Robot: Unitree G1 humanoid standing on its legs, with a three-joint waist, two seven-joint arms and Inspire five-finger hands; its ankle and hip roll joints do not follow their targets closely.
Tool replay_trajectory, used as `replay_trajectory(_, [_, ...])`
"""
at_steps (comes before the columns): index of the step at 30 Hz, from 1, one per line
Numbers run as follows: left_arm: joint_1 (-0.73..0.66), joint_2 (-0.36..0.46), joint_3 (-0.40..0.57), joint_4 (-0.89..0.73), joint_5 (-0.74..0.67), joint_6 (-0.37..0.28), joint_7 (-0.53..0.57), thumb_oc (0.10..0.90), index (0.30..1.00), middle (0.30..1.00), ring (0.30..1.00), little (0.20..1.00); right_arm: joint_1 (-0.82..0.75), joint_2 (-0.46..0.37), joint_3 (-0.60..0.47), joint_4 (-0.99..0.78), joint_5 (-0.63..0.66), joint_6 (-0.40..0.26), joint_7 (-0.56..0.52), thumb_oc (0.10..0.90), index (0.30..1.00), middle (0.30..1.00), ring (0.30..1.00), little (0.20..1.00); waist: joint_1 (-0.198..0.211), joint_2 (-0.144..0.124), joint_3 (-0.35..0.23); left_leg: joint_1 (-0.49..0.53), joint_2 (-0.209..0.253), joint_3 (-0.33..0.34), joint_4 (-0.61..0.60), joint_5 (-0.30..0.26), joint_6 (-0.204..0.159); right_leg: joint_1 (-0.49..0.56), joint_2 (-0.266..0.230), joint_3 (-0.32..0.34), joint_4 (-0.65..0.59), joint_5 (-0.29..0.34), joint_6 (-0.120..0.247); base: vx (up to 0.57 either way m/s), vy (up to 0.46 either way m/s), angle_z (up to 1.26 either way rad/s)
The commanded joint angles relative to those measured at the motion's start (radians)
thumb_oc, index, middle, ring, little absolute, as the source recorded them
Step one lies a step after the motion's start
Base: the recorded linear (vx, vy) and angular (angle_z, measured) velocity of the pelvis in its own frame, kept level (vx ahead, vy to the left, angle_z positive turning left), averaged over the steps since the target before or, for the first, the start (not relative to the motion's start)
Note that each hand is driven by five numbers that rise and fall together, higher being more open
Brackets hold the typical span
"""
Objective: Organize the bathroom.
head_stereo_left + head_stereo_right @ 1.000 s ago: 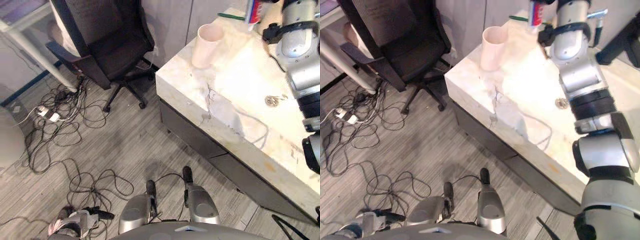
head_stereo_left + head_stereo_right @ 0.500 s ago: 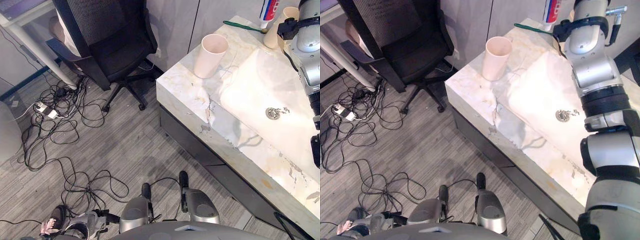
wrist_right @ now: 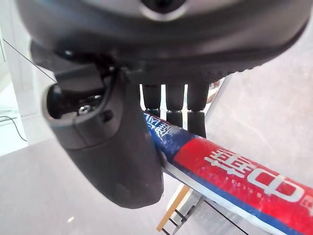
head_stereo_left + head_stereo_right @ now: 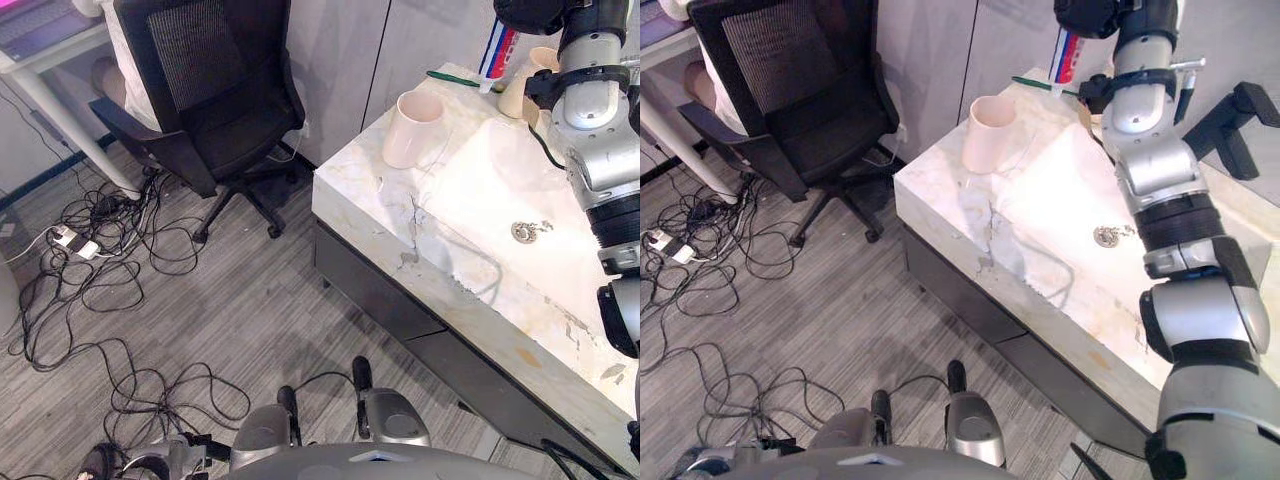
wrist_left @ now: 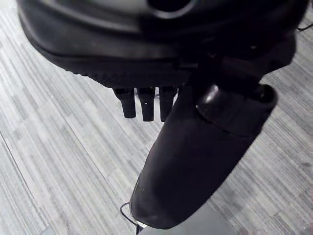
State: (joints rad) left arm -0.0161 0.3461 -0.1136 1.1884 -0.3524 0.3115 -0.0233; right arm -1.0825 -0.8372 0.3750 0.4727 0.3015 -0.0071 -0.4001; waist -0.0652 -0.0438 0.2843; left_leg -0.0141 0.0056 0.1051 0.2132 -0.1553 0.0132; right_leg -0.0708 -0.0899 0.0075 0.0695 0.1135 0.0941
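Observation:
My right hand (image 4: 1095,15) is shut on a red, white and blue toothpaste tube (image 4: 497,55), held upright over the far corner of the marble sink counter (image 4: 370,190). In the right wrist view the fingers (image 3: 173,105) and the thumb curl round the tube (image 3: 230,171). Just below the tube stands a beige cup (image 4: 518,85), partly hidden by my right arm. A green toothbrush (image 4: 450,78) lies on the counter beside it. A pink cup (image 4: 410,130) stands upright near the counter's left corner. My left hand (image 5: 195,161) hangs over the floor, relaxed and holding nothing.
The sink basin with its drain (image 4: 524,231) lies under my right arm. A black office chair (image 4: 210,90) stands to the left of the counter, with tangled cables (image 4: 100,260) on the floor. A black stand (image 4: 1240,120) sits at the counter's far right.
The whole picture has shifted, so the camera moved. My right hand still holds the tube by the beige cup, now a little higher.

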Motion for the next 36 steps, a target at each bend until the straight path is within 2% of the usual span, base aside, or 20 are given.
replay_trajectory(1, [0.069, 0.062, -0.055, 0.046, -0.04, 0.042, 0.031, 0.8, 0.9, 0.9, 0.9, 0.9, -0.12, -0.009, -0.11, -0.013, 0.013, -0.083, -0.033, 0.4, 0.3, 0.3, 0.3, 0.3, 0.02, 0.008, -0.095, 0.035, -0.028, 0.015, -0.033, -0.037, 0.054, -0.104, 0.024, 0.064, 0.091, -0.109, 0.058, 0.07, 0.011, 0.02])
replay_trajectory(21, [0.1, 0.038, -0.055, 0.05, -0.084, 0.035, 0.065, 0.8, 0.9, 0.9, 0.9, 0.9, -0.076, 0.063, -0.117, 0.03, -0.023, -0.113, -0.067, 0.4, 0.3, 0.3, 0.3, 0.3, 0.065, 0.0, -0.079, 0.007, -0.025, -0.008, -0.019, -0.027, 0.053, -0.099, 0.021, 0.03, 0.111, -0.128, 0.049, 0.03, 0.001, 0.06])
replay_trajectory(36, [0.09, 0.035, -0.069, 0.039, -0.085, 0.019, 0.074, 0.8, 0.9, 0.9, 0.9, 0.9, -0.027, 0.106, -0.145, 0.03, -0.014, -0.13, -0.098, 0.4, 0.3, 0.3, 0.3, 0.3, 0.063, 0.018, -0.037, -0.028, -0.034, -0.011, 0.019, -0.033, 0.059, -0.121, 0.016, 0.036, 0.135, -0.128, 0.047, 0.0, 0.001, 0.01])
